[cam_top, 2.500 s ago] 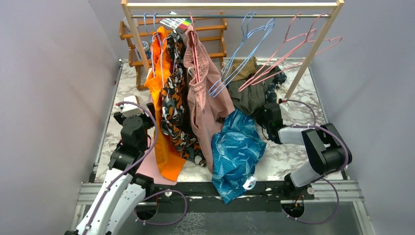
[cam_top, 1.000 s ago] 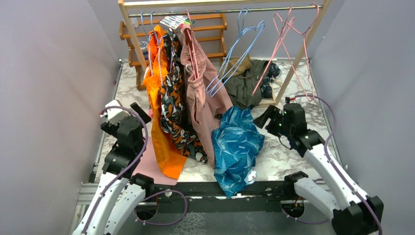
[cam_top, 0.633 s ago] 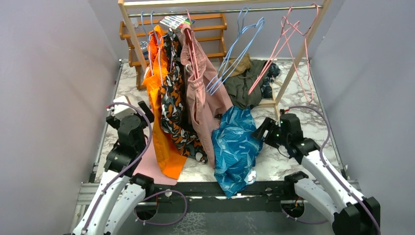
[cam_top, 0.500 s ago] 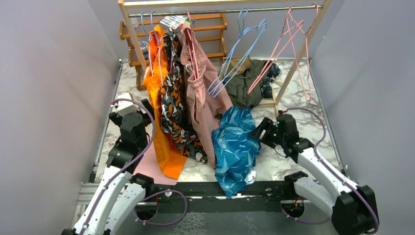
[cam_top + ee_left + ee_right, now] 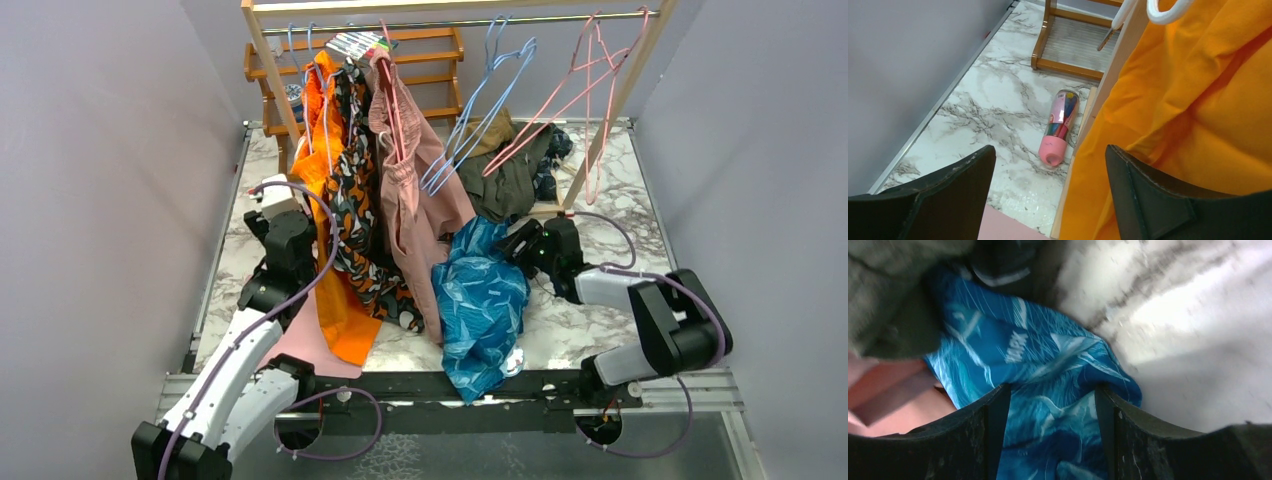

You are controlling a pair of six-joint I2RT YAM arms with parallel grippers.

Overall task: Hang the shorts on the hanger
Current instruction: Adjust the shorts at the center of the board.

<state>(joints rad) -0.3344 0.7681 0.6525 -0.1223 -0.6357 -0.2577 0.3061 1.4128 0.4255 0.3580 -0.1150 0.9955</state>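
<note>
The teal-blue leaf-print shorts (image 5: 484, 300) lie crumpled on the marble table, their lower end hanging over the near edge. My right gripper (image 5: 520, 245) is at their upper right edge. In the right wrist view it is open (image 5: 1050, 392), one jaw on each side of a fold of the shorts (image 5: 1013, 350), not closed on it. The pink hangers hang empty on the rail at the far right, tilted. My left gripper (image 5: 268, 200) is open and empty beside the orange garment (image 5: 1198, 100), above the table (image 5: 998, 100).
The orange garment (image 5: 330, 250), orange-black patterned shorts (image 5: 360, 220) and pink shorts (image 5: 420, 200) hang on the rail. Light blue hangers (image 5: 480, 110) hang in the middle. An olive clothes pile (image 5: 510, 180) lies behind. A pink-capped bottle (image 5: 1060, 125) lies by the wooden shelf (image 5: 1068, 65).
My right arm has swung left and forward, bringing its open gripper onto the shorts' upper edge. My left arm has moved forward toward the orange garment. The pink hangers have swung.
</note>
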